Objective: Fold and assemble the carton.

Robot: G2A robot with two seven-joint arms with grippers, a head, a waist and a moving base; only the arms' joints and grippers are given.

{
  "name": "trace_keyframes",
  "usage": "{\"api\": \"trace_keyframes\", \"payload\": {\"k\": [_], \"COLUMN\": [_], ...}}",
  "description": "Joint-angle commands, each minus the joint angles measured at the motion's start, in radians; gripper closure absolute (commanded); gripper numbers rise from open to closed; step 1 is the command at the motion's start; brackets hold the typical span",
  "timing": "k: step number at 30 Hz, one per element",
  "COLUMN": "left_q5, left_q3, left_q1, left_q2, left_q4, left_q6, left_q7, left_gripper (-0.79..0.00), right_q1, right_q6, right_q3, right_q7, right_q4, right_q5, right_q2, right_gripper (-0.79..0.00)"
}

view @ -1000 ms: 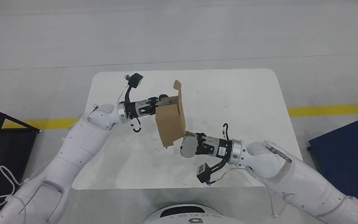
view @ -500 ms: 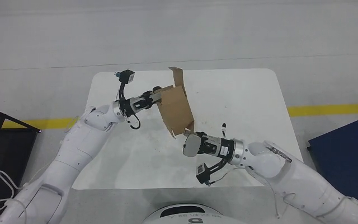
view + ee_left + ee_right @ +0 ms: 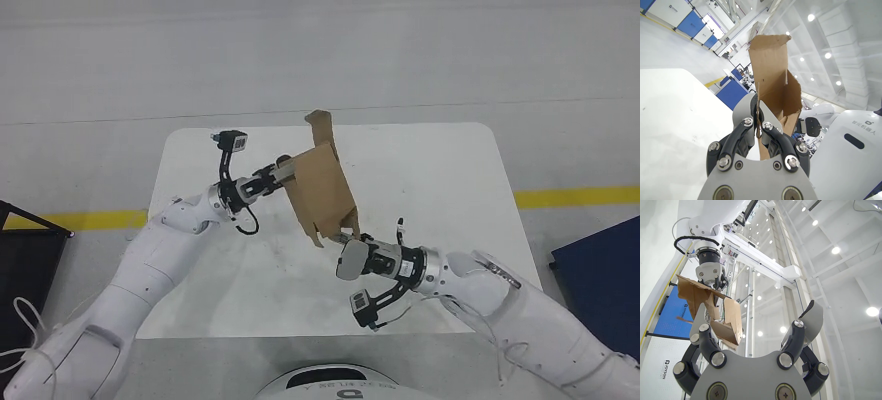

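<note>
Left gripper (image 3: 757,108): its two grey fingers (image 3: 743,113) are pressing together on one thin wall of the brown corrugated cardboard carton (image 3: 772,83), pinching the raw edge between the dark pads.

Right gripper (image 3: 757,313): its fingers (image 3: 814,317) are standing wide apart and gripping nothing. In its wrist view the carton's low corner is hanging just beside one finger; whether they are touching cannot be told.

Carton, top view (image 3: 325,190): it is hanging tilted in the air above the middle of the white round-cornered table (image 3: 440,170), between the two arms. It is partly opened into a sleeve, with one flap sticking up at the far end and the low end pointing at the right gripper (image 3: 352,262).

Step, as judged: the left arm is presenting the half-formed sleeve so that the free gripper can work the low end. No flaps are looking tucked yet, so the task is sitting early to midway.

Next move is calling for the right gripper to line up on a loose flap or wall at that low end, then close or press against the left arm's pinch. The hold is on one edge only, so a hard push is likely to twist the carton out.
</note>
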State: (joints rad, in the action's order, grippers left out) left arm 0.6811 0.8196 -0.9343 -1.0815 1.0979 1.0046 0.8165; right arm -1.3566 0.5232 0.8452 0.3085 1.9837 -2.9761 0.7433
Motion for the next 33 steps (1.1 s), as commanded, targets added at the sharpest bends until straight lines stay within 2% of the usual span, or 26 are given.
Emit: {"api": "trace_keyframes", "payload": {"k": [1, 8, 11, 14, 17, 25, 28, 31, 33], "left_q5": [0.072, 0.36, 0.511, 0.593, 0.551, 0.543, 0.51, 0.488, 0.411], "left_q3": [-0.005, 0.003, 0.038, 0.083, 0.107, 0.108, 0.126, 0.158, 0.179], "left_q1": [-0.001, -0.029, -0.047, -0.056, -0.057, -0.058, -0.083, -0.111, -0.121], "left_q2": [-0.003, -0.011, -0.019, -0.031, -0.043, -0.042, -0.041, -0.037, -0.033], "left_q4": [0.006, 0.049, 0.044, 0.015, -0.039, -0.039, 0.01, 0.033, 0.024], "left_q6": [-0.019, -0.124, -0.193, -0.26, -0.267, -0.267, -0.262, -0.252, -0.229], "left_q7": [0.018, 0.123, 0.192, 0.259, 0.267, 0.261, 0.227, 0.25, 0.228], "left_gripper": [0.0, 0.0, 0.0, 0.0, 0.0, 0.0, 0.0, 0.0, 0.0], "right_q1": [-0.003, -0.023, -0.039, -0.047, -0.048, -0.048, -0.046, -0.007, 0.015], "right_q6": [0.015, 0.136, 0.201, 0.23, 0.245, 0.245, 0.33, 0.349, 0.365], "right_q3": [0.004, 0.017, 0.025, 0.031, 0.041, 0.041, 0.02, -0.008, -0.031], "right_q7": [-0.004, -0.024, -0.023, 0.007, 0.015, 0.015, 0.042, 0.093, 0.139], "right_q4": [-0.005, -0.012, -0.02, -0.04, -0.053, -0.053, -0.075, -0.153, -0.183], "right_q5": [0.008, 0.021, 0.052, 0.124, 0.172, 0.172, 0.311, 0.469, 0.551], "right_q2": [0.003, 0.018, 0.022, 0.024, 0.026, 0.026, 0.037, 0.054, 0.066], "right_gripper": [-0.785, -0.785, -0.785, -0.785, -0.785, -0.785, -0.785, -0.785, -0.785]}}
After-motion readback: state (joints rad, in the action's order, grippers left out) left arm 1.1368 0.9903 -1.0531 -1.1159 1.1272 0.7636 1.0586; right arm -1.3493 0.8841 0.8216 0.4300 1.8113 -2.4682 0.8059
